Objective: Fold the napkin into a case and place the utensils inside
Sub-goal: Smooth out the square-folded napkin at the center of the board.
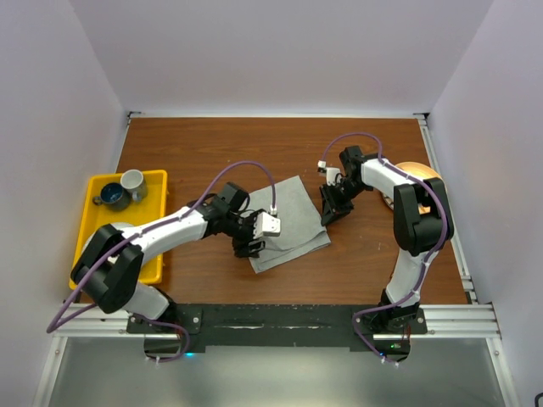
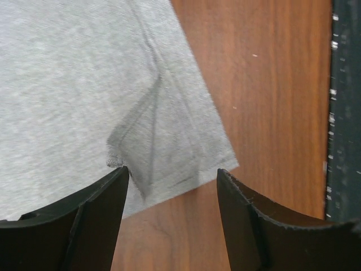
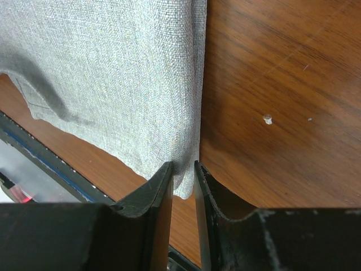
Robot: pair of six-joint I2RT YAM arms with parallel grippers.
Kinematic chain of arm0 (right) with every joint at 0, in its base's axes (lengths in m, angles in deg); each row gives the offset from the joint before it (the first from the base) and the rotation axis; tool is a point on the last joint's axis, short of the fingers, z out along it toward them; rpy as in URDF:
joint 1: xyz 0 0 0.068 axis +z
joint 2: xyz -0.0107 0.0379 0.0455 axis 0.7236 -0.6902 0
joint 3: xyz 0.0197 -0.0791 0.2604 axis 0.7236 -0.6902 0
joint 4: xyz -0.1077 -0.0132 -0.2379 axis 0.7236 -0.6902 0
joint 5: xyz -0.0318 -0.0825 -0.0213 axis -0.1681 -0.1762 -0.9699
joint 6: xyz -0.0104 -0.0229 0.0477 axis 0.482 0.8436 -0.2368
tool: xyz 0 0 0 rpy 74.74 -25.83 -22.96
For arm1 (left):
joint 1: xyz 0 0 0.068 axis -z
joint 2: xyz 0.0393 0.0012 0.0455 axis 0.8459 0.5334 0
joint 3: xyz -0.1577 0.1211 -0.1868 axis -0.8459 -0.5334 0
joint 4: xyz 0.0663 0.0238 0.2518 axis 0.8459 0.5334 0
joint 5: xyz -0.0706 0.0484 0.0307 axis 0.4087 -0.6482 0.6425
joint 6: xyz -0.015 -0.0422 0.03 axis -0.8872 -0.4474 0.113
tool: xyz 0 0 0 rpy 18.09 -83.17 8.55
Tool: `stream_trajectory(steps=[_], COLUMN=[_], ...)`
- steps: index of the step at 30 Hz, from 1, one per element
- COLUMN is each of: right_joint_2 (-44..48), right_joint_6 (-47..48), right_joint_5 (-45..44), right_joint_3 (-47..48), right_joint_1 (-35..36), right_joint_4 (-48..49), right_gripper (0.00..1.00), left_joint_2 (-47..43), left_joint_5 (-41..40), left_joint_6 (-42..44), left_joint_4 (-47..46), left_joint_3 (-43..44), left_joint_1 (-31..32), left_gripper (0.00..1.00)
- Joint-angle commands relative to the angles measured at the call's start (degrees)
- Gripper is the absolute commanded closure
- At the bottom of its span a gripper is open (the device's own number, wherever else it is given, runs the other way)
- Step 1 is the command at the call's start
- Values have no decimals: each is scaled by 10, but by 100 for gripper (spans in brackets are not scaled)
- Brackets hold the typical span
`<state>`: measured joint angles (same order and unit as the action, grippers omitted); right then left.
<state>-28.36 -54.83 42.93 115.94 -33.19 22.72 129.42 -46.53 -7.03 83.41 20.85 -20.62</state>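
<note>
Top external view: we are seeing one napkin (image 1: pixel 299 212) lying flat on the tabletop (image 1: pixel 221 157), turned at a slant between the two arms. It is doubled over itself, and its edges are showing as straight lines. The left end effector (image 1: pixel 249 248) is sitting at the napkin's near left corner, and the right end effector (image 1: pixel 329 212) is sitting at its right edge. A wide stretch of bare wood is running from the napkin's far corner to the back wall, and a narrower strip is separating the near edge of the cloth from the black rail (image 1: pixel 280 322) where the arms are bolted. One yellow tray (image 1: pixel 88 203) is resting at the left edge, well apart from the napkin, holding two mugs: one blue mug (image 1: pixel 110 197) and one grey mug (image 1: pixel 133 181). One round tan object (image 1: pixel 420 172) is showing behind the right arm, mostly hidden.

From the left wrist we are finding the fingers (image 2: pixel 96 220) spread wide, gripping nothing. The napkin's corner is lying between them, and the left fingertip is hovering above the cloth's edge. A darker triangular layer is showing through the fabric there.

From the right wrist we are seeing the two fingers (image 3: pixel 161 192) standing only a thin slit apart, with the napkin's folded edge and its near corner lining up with that slit. They are not yet pinching the cloth. Bare wood is opening to the right of that edge.
</note>
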Motion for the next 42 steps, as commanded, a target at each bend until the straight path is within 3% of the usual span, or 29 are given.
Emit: stream_trajectory(steps=[1, 4, 5, 8, 10, 12, 14, 17, 24, 29, 35, 42], right_joint_2=[7, 9, 8, 8, 6, 4, 4, 5, 6, 5, 7, 6], right_joint_6=[5, 5, 5, 5, 6, 6, 6, 6, 6, 9, 6, -3], right_joint_5=[-7, -9, -10, -13, -14, -12, -12, -12, -12, -15, -11, -5], right_joint_3=[6, 6, 7, 8, 9, 10, 9, 9, 9, 12, 11, 8], right_joint_1=[0, 0, 1, 1, 1, 1, 0, 0, 0, 0, 0, 1], right_joint_4=[-5, -6, -6, -7, -6, -8, -7, -8, -9, -13, -14, -11], right_gripper=[74, 74, 75, 76, 76, 76, 76, 76, 75, 73, 73, 73], left_joint_2=[-16, -8, -4, -2, -15, -27, -35, -49, -71, -72, -26, -38], left_joint_5=[-58, -24, -12, 15, 11, 4, -2, -3, -35, -52, -61, -178], left_joint_6=[-23, 1, 32, 90, 123, 150, 153, 116, 31, 1, -41, -58], left_joint_4=[-90, -65, -27, 21, 36, 47, 53, 19, -75, -89, -79, -144], left_joint_3=[-18, -10, -4, -2, -17, -26, -26, -26, -31, -11, 2, -47], left_joint_1=[16, 22, 25, 27, 27, 27, 27, 28, 29, 28, 40, 115], left_gripper=[32, 50, 64, 79, 82, 77, 61, 47, 45, 33, 41, 45])
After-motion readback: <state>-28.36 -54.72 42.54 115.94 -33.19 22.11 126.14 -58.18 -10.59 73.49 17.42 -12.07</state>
